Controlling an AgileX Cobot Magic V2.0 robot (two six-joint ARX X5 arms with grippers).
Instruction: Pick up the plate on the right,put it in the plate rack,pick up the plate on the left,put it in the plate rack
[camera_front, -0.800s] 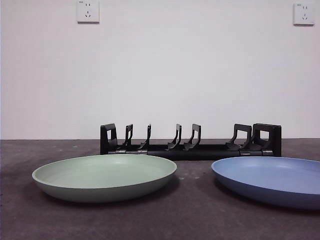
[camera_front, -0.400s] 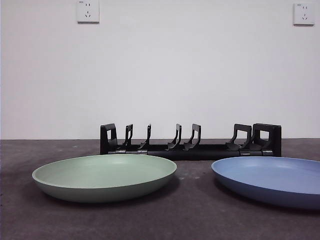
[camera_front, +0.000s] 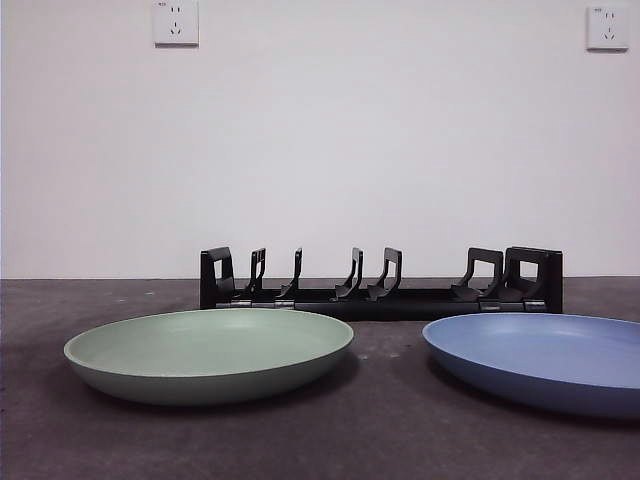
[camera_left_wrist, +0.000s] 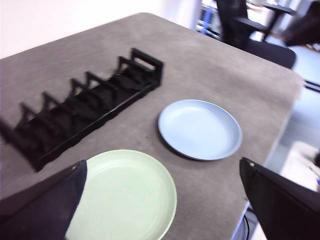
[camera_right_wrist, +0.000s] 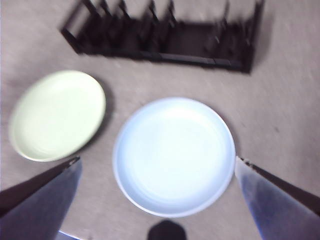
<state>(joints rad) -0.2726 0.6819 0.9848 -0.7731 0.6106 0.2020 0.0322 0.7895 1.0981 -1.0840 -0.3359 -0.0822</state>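
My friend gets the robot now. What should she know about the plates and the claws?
Left gripper: open, holding nothing, up above the table.
Right gripper: open, holding nothing, above the blue plate.
Blue plate: flat on the table, on the right in the front view, in front of the plate rack.
Green plate: flat on the table, on the left.
Plate rack: no plates in its slots.
Done: nothing yet.
Left: put the blue plate in the rack, then the green one.
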